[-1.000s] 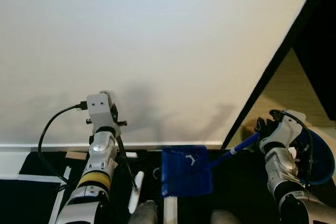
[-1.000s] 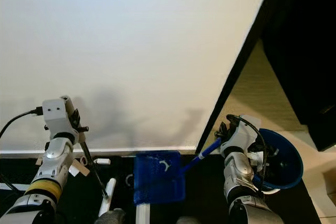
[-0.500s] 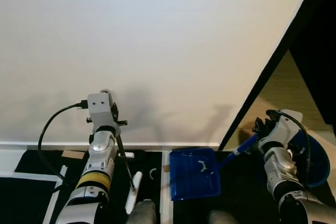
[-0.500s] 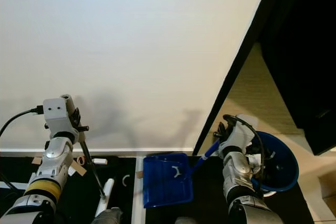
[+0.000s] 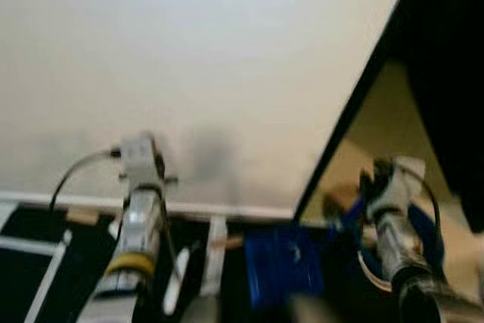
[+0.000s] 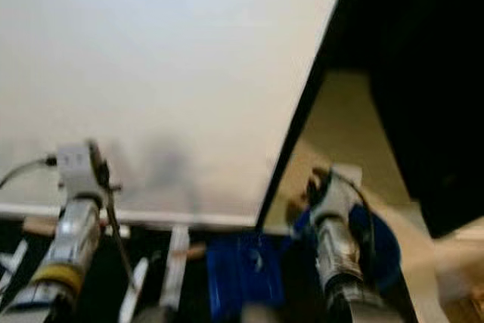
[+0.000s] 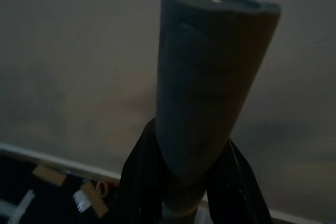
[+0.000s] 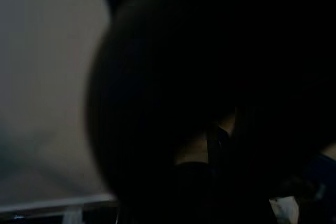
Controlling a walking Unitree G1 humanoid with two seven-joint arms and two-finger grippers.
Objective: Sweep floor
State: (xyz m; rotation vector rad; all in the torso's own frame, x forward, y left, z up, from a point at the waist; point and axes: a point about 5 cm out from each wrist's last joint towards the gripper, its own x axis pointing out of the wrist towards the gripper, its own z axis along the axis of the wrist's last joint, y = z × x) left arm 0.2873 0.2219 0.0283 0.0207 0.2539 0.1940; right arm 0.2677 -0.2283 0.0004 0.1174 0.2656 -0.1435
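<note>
Left pincer [image 7: 181,182] clamped on grey broom handle [image 7: 210,77] near white wall [image 5: 189,58]. Right pincer [image 5: 370,187] gripping blue dustpan [image 5: 281,262] handle (blurred), pan low on dark floor [image 5: 30,232] btwn arms.

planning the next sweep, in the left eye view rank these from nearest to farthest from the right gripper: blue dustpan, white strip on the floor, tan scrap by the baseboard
1. blue dustpan, just left of the right gripper
2. white strip, mid floor
3. tan scrap, far left by the baseboard
</note>
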